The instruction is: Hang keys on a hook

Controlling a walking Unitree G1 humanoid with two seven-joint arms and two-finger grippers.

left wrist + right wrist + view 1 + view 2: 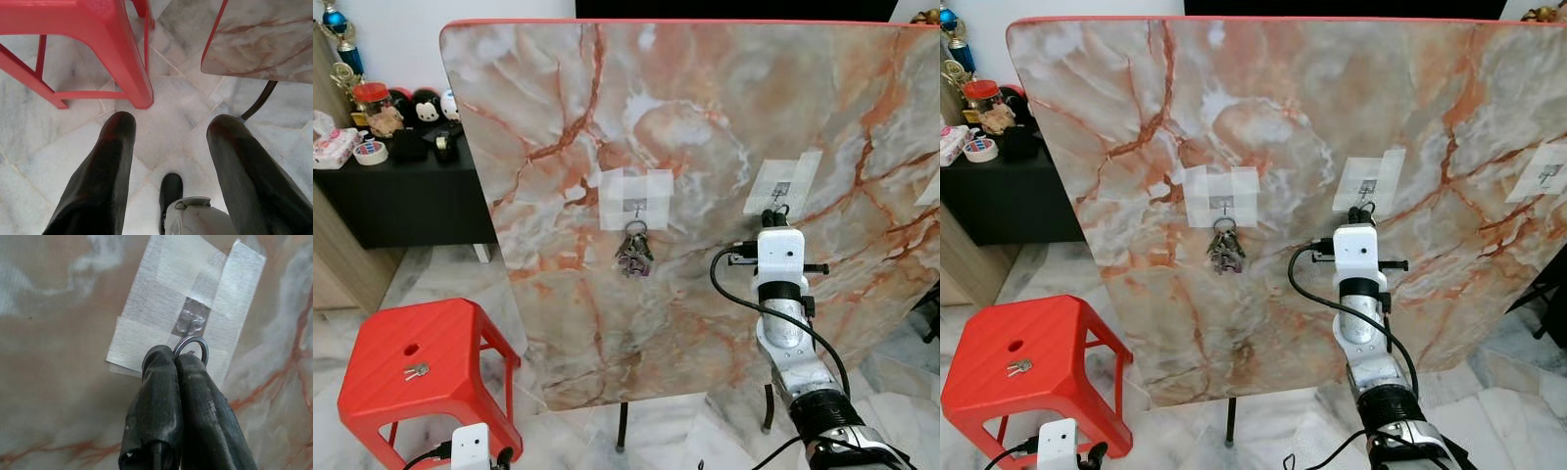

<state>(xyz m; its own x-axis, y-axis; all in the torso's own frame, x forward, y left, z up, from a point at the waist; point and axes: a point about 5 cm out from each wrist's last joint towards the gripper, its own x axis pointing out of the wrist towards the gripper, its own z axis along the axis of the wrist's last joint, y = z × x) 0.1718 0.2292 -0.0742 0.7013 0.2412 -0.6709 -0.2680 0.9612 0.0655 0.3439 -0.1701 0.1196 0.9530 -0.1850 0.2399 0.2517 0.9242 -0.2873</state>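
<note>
On the far left, a small set of keys is seen lying on the red stool (pixel 372 367), not yet hung, while the left gripper (pixel 168 147) is held low over the floor beside the stool with its fingers spread and nothing between them. Further right, a bunch of keys (pixel 633 255) is already hung from the taped hook (pixel 635 208) on the upright marble board (pixel 705 88). At the next taped hook (pixel 193 322), a key ring (pixel 191 347) is pinched between the closed fingers of the right gripper (pixel 175 360) and held just against it; it is judged that this ring is not yet seated, so the hanging and letting go are left.
</note>
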